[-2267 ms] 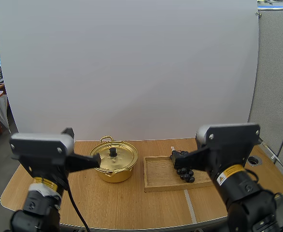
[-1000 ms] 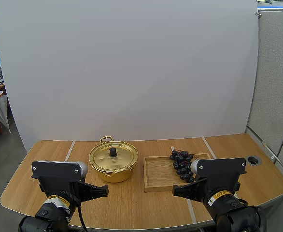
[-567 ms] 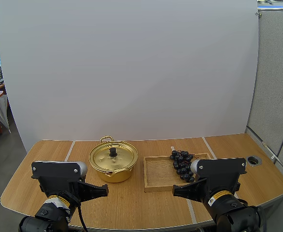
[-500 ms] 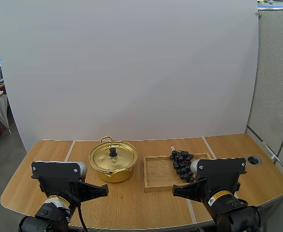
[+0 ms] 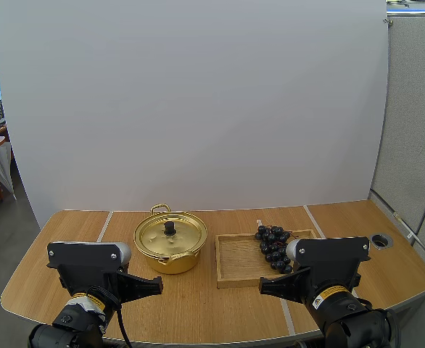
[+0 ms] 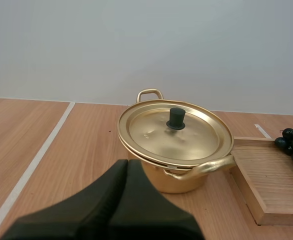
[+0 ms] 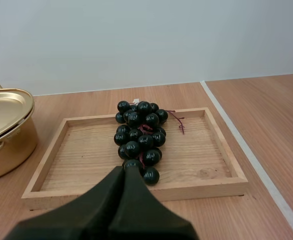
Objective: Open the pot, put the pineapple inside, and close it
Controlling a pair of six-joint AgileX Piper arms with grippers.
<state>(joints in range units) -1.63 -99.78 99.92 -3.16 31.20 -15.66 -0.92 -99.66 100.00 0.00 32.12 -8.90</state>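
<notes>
Pot (image 5: 170, 242): stands on the tabletop (image 5: 198, 304) toward its far edge, left of centre. Lid (image 6: 175, 133) is seated on it, black knob (image 6: 176, 118) upright and free.

Wooden tray (image 5: 245, 261): lies just beside the pot, on its right. A bunch of grapes (image 7: 139, 136) rests in the tray, in the middle, running from its far edge toward its near edge. No pineapple is visible; the grapes are not part of the job, and I take the pineapple to be in the closed pot already.

Left gripper (image 6: 127, 165): jaws closed together as one dark wedge, holding nothing, near the front edge and pointing at the pot. Right gripper (image 7: 124, 171): jaws likewise closed and empty, near the front edge, pointing at the tray with its tip short of the grapes.

Assessment: the pot is closed and both arms have withdrawn, so the loading looks done. The job, as I judge it, is finished. That calls for the left jaws to part, come down over the knob and pinch it squarely before lifting; the knob is small, so a skewed approach risks slipping off. The lid needs a set-down spot clear of the tray.
</notes>
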